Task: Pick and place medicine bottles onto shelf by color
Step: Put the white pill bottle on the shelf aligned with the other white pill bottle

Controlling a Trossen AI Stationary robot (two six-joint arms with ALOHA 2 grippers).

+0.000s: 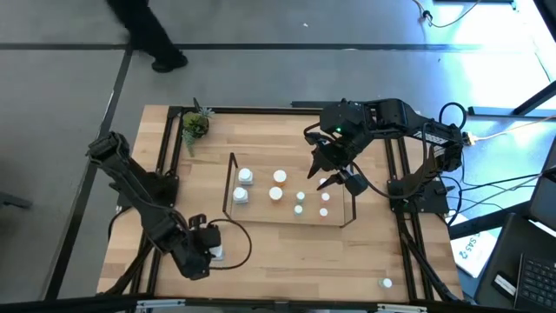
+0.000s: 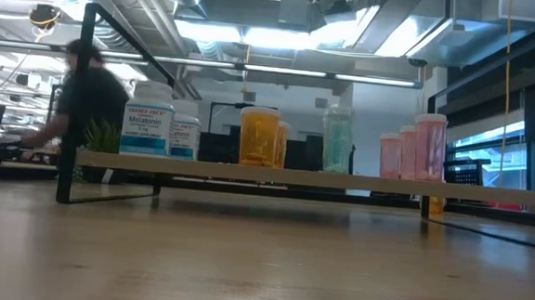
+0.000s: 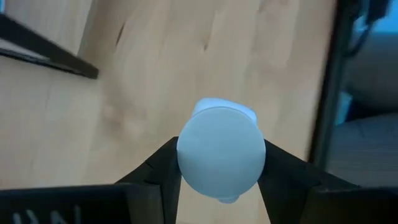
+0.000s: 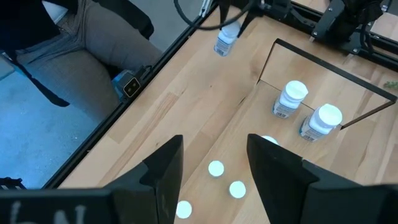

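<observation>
Bottles white, blue-labelled; orange, teal, pink. Caps white. Shelf light wood, black wire.

The light wood surface is edged by a black frame and stands on a grey floor marked with dark seams. A small green potted plant sits at the surface's far left corner. A person in dark clothes walks over the floor beyond the far edge; from table height a person shows at the left, before desks. Overhead run exposed pipes and ducts with long strip lights. Bright daylight falls from the right side. Cables trail over the floor right of the surface, near a sheet of paper and a laptop.
</observation>
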